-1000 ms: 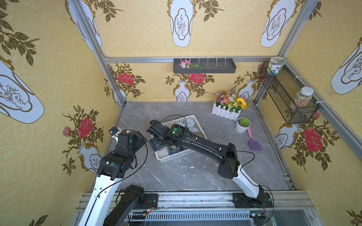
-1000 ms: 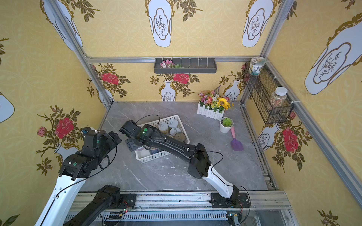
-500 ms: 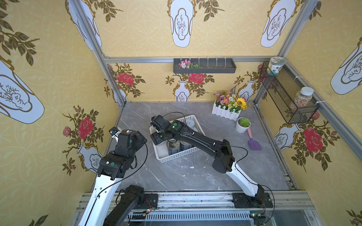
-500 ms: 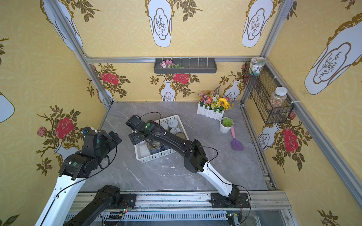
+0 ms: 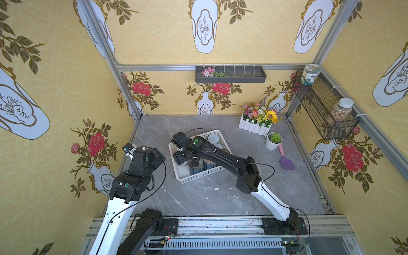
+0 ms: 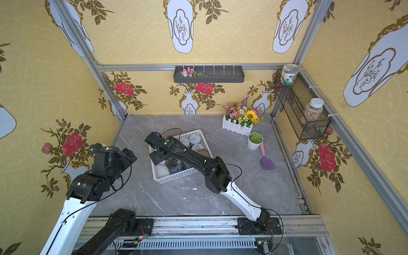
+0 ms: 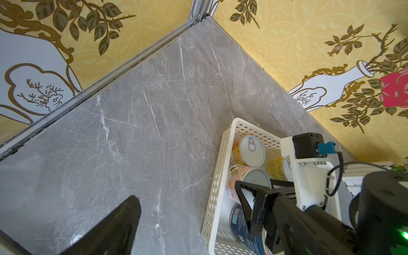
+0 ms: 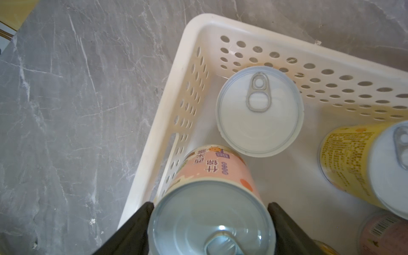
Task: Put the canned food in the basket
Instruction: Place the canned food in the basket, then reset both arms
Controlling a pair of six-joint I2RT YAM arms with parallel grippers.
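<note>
The white perforated basket (image 5: pixel 196 177) (image 6: pixel 176 176) sits mid-table in both top views. My right gripper (image 5: pixel 184 154) (image 8: pixel 210 205) reaches down into its left end and is shut on a pink-labelled can (image 8: pixel 212 220) (image 7: pixel 234 183), one black finger on each side of the can's rim. The can stands close to the basket wall (image 8: pixel 187 88). Around it in the basket are a white-lidded can (image 8: pixel 259 112), a yellow can (image 8: pixel 353 163) and dark blue cans (image 5: pixel 195 166) (image 7: pixel 240 225). My left gripper (image 5: pixel 143 154) hangs open over bare table left of the basket, with both fingers (image 7: pixel 119 220) showing.
A white fence box of flowers (image 5: pixel 257 123), a succulent pot (image 5: pixel 273 141) and a purple spatula (image 5: pixel 286 160) stand at the back right. A black wire basket with jars (image 5: pixel 326 114) hangs on the right wall and a grey tray (image 5: pixel 230 74) on the back wall.
The right arm's elbow has drawn in to the left and its gripper has shifted slightly back over the basket's left end. The left arm has not moved.
</note>
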